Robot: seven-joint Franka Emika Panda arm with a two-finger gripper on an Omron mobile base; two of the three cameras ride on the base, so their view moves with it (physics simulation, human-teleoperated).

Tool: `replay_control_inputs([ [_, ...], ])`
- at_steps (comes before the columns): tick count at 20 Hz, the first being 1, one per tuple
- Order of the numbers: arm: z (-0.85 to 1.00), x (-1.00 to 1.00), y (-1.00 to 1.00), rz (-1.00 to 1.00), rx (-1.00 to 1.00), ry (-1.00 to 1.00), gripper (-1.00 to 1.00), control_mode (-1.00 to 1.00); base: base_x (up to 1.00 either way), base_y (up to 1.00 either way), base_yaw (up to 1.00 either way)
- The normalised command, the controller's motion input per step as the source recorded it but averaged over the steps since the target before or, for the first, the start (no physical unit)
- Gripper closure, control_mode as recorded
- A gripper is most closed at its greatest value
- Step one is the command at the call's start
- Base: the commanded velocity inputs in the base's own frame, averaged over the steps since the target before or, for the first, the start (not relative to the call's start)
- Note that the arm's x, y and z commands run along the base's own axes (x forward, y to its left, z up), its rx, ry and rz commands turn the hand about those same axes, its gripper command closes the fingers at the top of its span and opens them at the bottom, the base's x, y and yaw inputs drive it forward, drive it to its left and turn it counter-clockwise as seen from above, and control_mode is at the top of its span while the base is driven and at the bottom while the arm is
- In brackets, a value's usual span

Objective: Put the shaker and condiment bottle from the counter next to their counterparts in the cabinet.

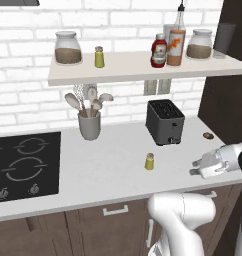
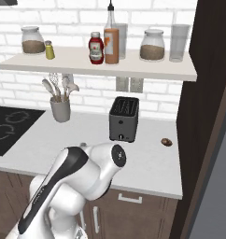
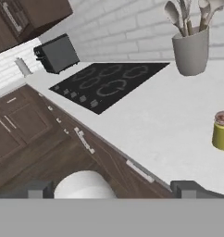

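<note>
The small olive-yellow shaker [image 1: 149, 161] stands alone on the white counter in front of the toaster; the hand view has it at the right edge [image 3: 222, 130]. My gripper [image 1: 196, 168] hovers low over the counter to the shaker's right, pointing left, its dark fingertips [image 3: 37, 189] wide apart and open with nothing between them. The orange condiment bottle [image 1: 176, 44] [image 2: 111, 43] stands on the cabinet shelf [image 1: 128, 70] right beside the red ketchup bottle [image 1: 159, 51] [image 2: 95, 48]. A brighter yellow-green shaker [image 1: 99, 57] [image 2: 49, 50] sits further left on the shelf.
A black toaster [image 1: 164, 121] and a grey utensil holder [image 1: 89, 124] stand at the back of the counter. The stove [image 1: 25, 165] lies at the left. Jars [image 1: 68, 48] and a glass [image 1: 224, 40] share the shelf. A small brown item [image 1: 208, 135] lies by the dark cupboard.
</note>
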Motion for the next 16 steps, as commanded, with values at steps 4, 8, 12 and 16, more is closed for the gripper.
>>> replay_control_inputs([
  [4,-0.27,0.0,0.09,0.14,-0.01,0.0,-1.0,-1.0,0.0,0.0,0.0],
  [8,-0.04,0.0,0.0,0.09,0.0,-0.02,-1.0,-1.0,0.0,0.0,0.0],
  [12,-0.12,0.11,0.0,0.08,0.0,-0.02,-1.0,-1.0,0.0,0.0,0.0],
  [16,-0.22,0.31,0.0,0.1,0.0,0.0,-1.0,-1.0,0.0,0.0,0.0],
])
